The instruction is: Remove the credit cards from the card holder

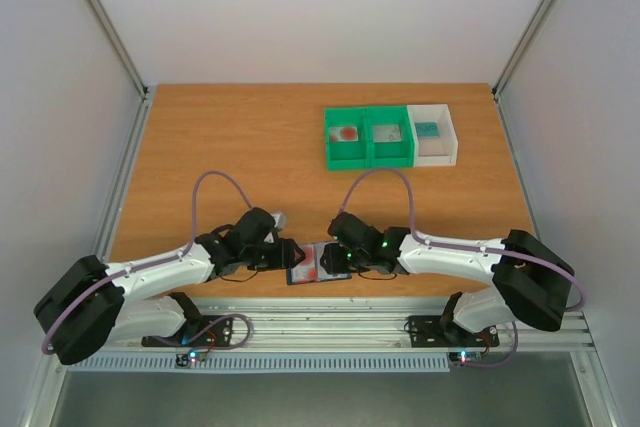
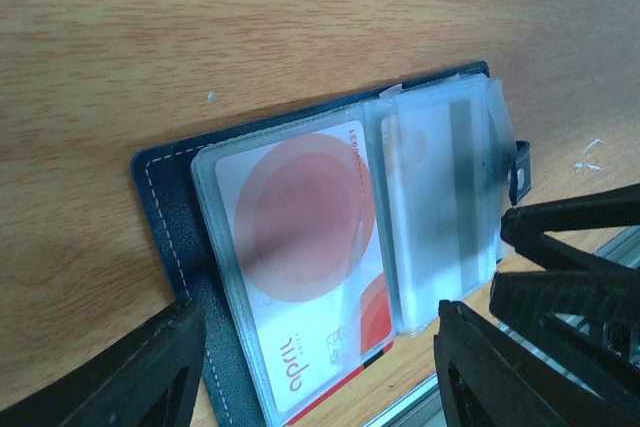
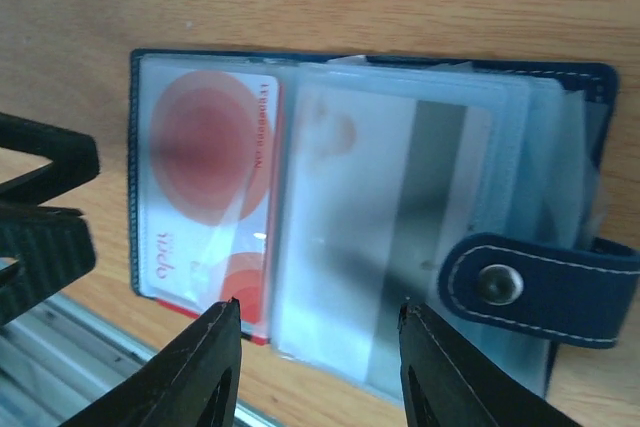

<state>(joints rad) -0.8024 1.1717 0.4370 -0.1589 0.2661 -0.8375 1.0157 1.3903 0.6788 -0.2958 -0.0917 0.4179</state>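
The dark navy card holder [image 1: 313, 268] lies open on the wooden table by its near edge, between my two grippers. A red and white credit card [image 2: 300, 257] sits in the left clear sleeve. A white card with a grey stripe [image 2: 440, 207] sits in the stacked sleeves beside it. Both cards show in the right wrist view, the red one [image 3: 205, 197] and the striped one [image 3: 390, 237], with the holder's snap strap [image 3: 530, 282]. My left gripper [image 2: 320, 377] is open and straddles the red card's near end. My right gripper [image 3: 320, 347] is open over the striped card's near edge.
Two green bins [image 1: 368, 135] and a white bin [image 1: 432, 134] stand at the back right, each with something small inside. The metal rail of the table's near edge [image 2: 590, 252] runs just beside the holder. The right gripper's fingers [image 2: 580, 277] are close to the left gripper.
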